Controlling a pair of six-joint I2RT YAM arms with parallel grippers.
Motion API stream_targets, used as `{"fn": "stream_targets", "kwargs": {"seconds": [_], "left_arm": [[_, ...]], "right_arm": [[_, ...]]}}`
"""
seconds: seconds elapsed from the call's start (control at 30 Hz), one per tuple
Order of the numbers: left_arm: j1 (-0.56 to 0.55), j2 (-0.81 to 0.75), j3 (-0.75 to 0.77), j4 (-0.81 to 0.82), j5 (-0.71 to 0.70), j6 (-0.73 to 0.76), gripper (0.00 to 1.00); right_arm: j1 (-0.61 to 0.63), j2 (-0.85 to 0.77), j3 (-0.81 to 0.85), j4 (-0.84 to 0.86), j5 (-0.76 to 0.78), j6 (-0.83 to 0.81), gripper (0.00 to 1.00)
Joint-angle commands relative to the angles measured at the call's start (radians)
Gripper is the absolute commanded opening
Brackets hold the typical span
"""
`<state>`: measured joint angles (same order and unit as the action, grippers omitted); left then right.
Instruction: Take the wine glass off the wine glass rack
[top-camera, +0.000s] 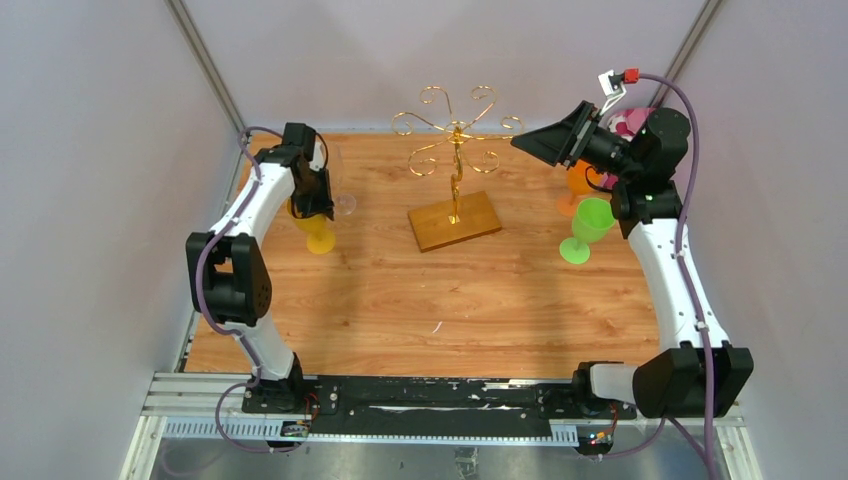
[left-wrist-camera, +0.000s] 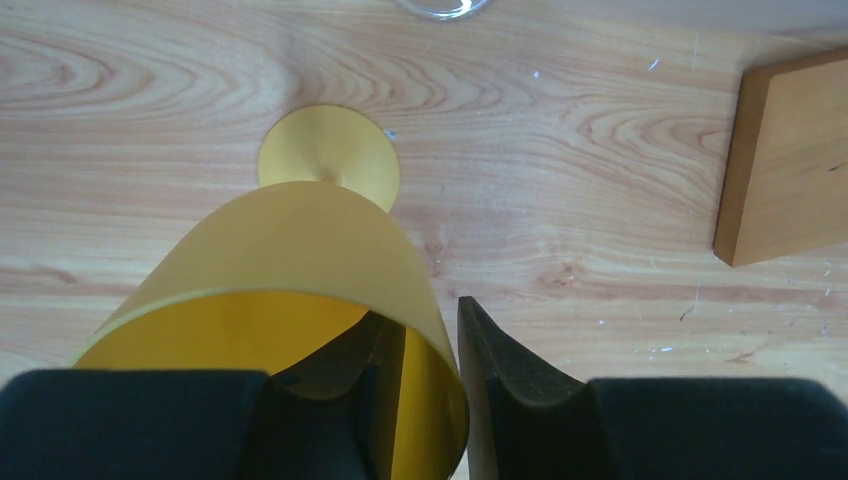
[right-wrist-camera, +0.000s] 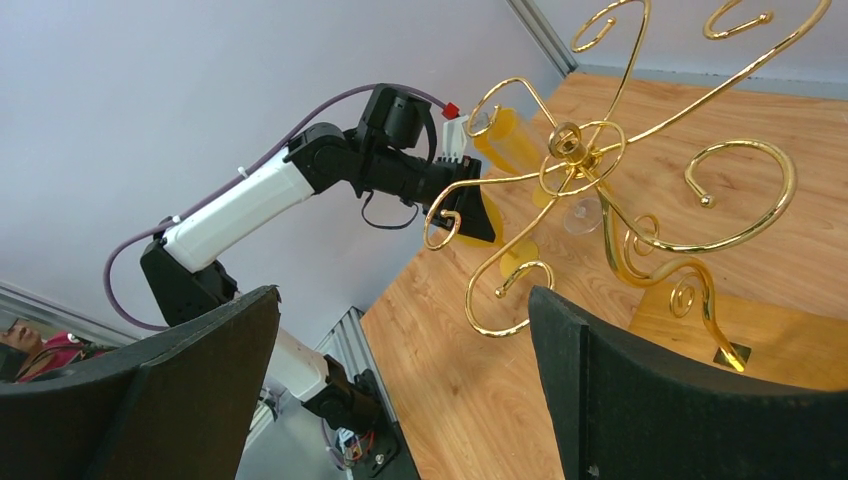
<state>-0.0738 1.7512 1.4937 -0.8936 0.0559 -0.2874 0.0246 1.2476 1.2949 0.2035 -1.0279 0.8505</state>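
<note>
The yellow wine glass stands upright on its foot on the surface, close to the left edge and toward the far left corner, well apart from the wine glass rack. The left claw sits over its rim: one finger shows dark through the yellow wall from inside the bowl, and the other finger is outside, right against the wall. I cannot tell whether they are pressing the wall or merely standing on either side of it. A clear glass stands just beside the yellow one, on the side nearer the rack.

The rack stands on its wooden base in the middle of the surface, toward the far edge. The right claw is raised off the surface near the far right corner, fingers wide apart with nothing between them, and faces the gold spirals. Below it, near the right edge, stand a green glass and, behind that, an orange glass.
</note>
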Motion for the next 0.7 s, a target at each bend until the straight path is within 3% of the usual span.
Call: {"fn": "stream_targets", "kwargs": {"seconds": [0.0,0.5,0.67], "left_arm": [[0.006,-0.008,0.044,-0.034,0.023,0.019,0.31],[0.004,-0.152,0.193,-0.114,-0.003,0.025,0.36],[0.005,-0.234,0.305,-0.144,-0.013,0.028,0.36]], "right_arm": [[-0.015,0.006,-0.025,0.087,-0.035,0.05,0.99],[-0.015,0.014,-0.027,0.076,-0.026,0.033,0.99],[-0.015,0.01,-0.025,0.058,-0.02,0.011,0.99]]}}
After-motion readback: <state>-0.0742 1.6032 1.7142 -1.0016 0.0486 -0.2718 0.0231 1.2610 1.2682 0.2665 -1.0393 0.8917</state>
